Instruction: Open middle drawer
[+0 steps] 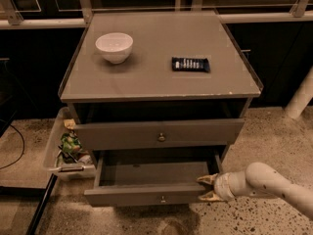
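The middle drawer (146, 176) is pulled out towards me below a closed drawer front (159, 133) with a brass knob. Its shallow grey tray shows bare, and its front (142, 196) carries a small brass knob (163, 199). My gripper (205, 188) reaches in from the lower right on a white arm (266, 182). It sits at the right end of the open drawer's front, with one finger (207, 179) on the tray side and the other on the outer side. The fingers stand apart.
The grey cabinet top (161, 77) holds a white bowl (114, 46) and a dark snack bar (190, 64). A clear bin of packets (68, 148) stands on the floor at the cabinet's left. A white post (301, 97) is at the right. The floor is speckled.
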